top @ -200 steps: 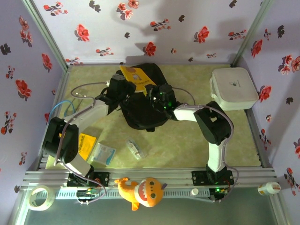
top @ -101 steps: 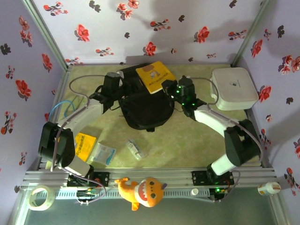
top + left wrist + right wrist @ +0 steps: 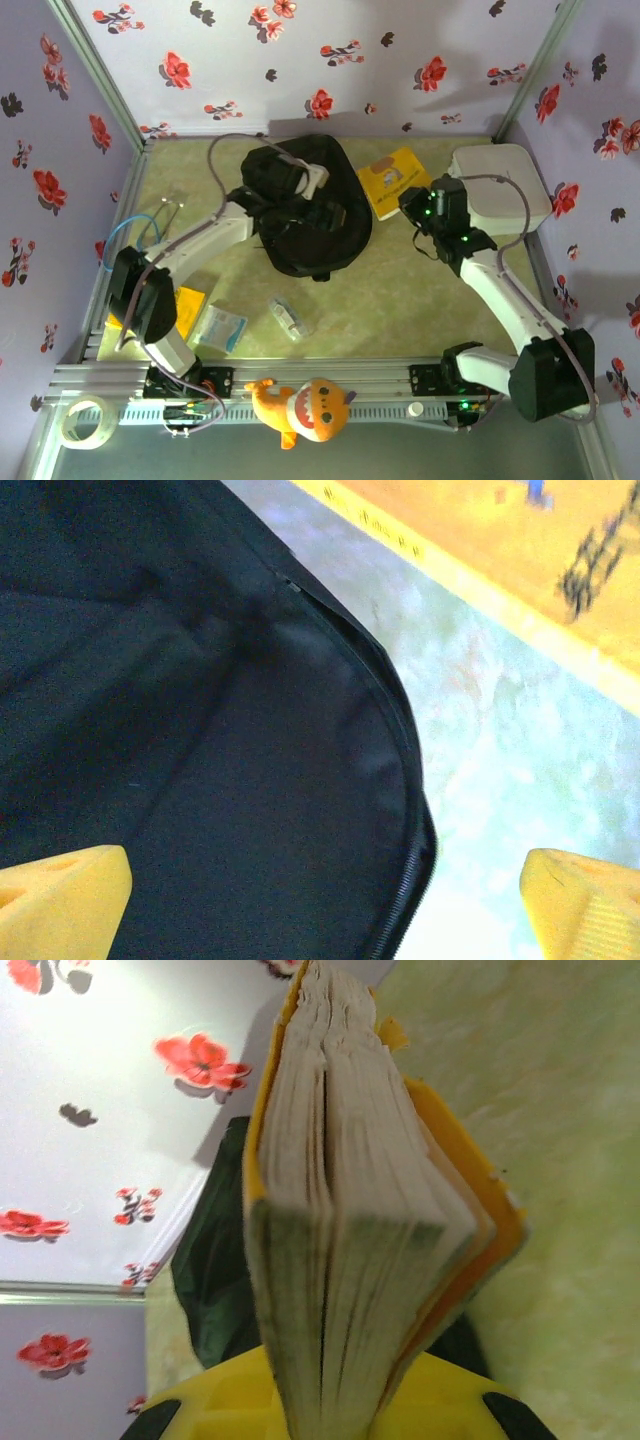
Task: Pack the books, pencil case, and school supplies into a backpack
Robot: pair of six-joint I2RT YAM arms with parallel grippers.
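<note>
Above the table [image 3: 400, 290], top view: backpack [image 3: 310, 225] lies far centre with the left jaws over it. The right jaws hold a yellow book [image 3: 393, 180] just right of it, beside a white box [image 3: 500, 185]. Pencil case [image 3: 288, 317], packet [image 3: 222, 326] and second yellow book [image 3: 187, 308] lie near left.

Left wrist view: jaws spread wide and empty over the backpack's [image 3: 200, 730] fabric and zipper.

Right wrist view: jaws clamped on the book [image 3: 350, 1210], page edges facing the lens.

Advice: open the flap first, then feed the book in edge-first.

Mottled yellow-green table; lilac walls [image 3: 400, 60] with red flowers.
</note>
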